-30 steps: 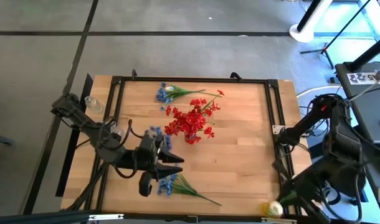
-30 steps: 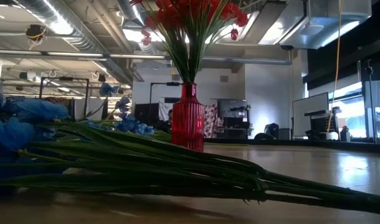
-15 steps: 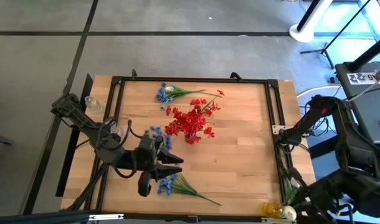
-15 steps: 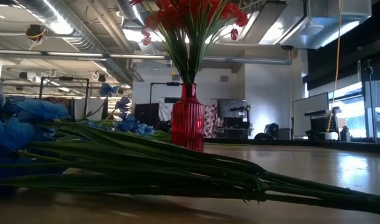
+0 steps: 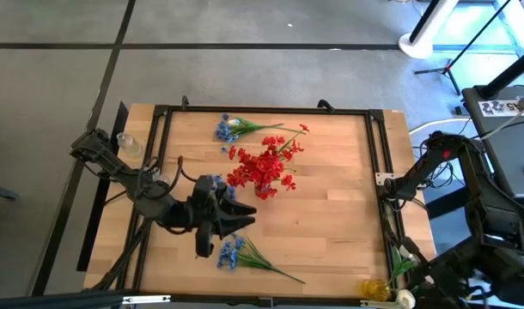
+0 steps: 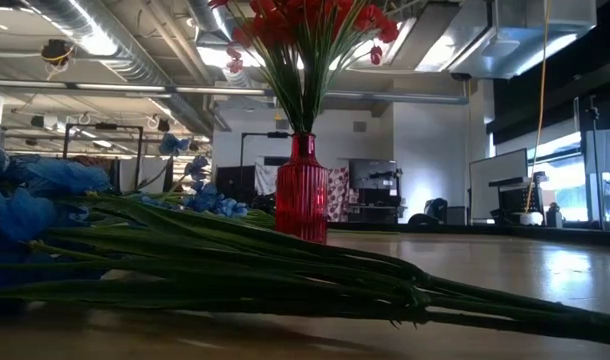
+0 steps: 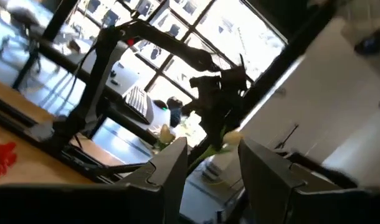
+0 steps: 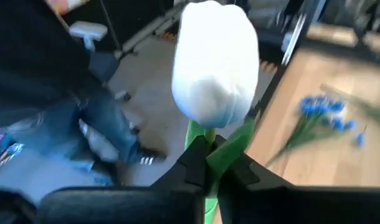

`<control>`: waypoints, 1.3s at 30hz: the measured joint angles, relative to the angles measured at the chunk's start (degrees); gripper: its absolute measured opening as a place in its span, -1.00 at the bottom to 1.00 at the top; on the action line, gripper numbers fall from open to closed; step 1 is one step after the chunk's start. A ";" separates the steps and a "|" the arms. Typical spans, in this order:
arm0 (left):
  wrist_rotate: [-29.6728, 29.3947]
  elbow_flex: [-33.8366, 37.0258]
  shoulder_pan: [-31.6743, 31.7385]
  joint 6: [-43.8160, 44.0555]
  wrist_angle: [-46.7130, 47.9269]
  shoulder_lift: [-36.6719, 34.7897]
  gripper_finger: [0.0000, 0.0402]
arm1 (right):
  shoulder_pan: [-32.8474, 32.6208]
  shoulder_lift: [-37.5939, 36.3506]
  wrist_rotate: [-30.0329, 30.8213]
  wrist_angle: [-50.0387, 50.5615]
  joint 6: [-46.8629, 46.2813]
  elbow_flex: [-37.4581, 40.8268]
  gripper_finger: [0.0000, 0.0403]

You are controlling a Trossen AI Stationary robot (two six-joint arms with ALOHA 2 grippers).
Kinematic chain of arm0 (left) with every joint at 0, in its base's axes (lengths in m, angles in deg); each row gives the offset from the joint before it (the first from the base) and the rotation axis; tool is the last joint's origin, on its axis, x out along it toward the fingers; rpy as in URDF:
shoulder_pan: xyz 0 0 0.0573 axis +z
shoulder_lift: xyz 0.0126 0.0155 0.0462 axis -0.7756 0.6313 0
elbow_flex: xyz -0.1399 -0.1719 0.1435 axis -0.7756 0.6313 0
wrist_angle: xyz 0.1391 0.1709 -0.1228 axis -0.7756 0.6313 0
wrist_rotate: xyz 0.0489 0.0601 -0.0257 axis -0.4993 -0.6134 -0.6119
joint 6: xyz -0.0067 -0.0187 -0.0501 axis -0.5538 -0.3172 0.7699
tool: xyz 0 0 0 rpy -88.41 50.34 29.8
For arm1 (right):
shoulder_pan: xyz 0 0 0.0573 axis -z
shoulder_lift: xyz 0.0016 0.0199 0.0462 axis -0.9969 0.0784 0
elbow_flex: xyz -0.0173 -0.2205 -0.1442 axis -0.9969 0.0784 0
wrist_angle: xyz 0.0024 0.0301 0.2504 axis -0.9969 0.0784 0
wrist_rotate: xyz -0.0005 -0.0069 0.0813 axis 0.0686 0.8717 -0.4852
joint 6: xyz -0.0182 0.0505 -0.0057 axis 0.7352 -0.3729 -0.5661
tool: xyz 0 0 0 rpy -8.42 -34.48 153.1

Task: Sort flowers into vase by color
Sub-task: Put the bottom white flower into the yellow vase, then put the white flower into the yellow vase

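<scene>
A red ribbed vase (image 5: 264,187) (image 6: 302,190) stands mid-table with red flowers (image 5: 264,163) in it. One blue sprig (image 5: 232,129) lies near the far edge. A blue bunch (image 5: 236,253) (image 6: 285,280) lies near the front edge, stems toward the right. My left gripper (image 5: 245,215) (image 7: 209,168) hovers open between the vase and that bunch, with nothing between its fingers. My right gripper (image 8: 209,163) is past the table's near right corner, shut on a white flower (image 5: 405,299) (image 8: 216,62). My right gripper pinches the white flower's green stem (image 8: 209,140) between its two fingers, just under the bloom. The bloom stands beyond the fingertips. The flower is lifted clear, off the table's edge.
A black rail frame (image 5: 378,154) runs around the tabletop. A small yellowish thing (image 5: 374,289) sits at the near right corner and a clear glass thing (image 5: 126,142) by the left rail. Bare wood lies right of the vase. A person's legs (image 8: 84,124) show beyond the table.
My right gripper has carried the white flower from the near right corner of the table rightward and a little down, out past the table's edge. My left gripper has rolled about its own pointing line while staying in place above the blue bunch.
</scene>
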 joint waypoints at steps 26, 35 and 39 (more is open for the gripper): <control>-13.28 0.04 7.64 21.19 50.27 -13.94 -0.30 | 4.54 -0.12 -24.83 25.94 -21.67 -19.48 0.21; -19.95 0.93 23.07 50.89 80.71 -15.90 -0.30 | 4.60 -0.36 -2.05 28.54 -8.94 -34.65 0.19; -14.85 5.56 35.04 51.27 77.96 -15.47 -0.30 | 8.68 -1.45 11.49 30.33 -5.36 -36.63 0.19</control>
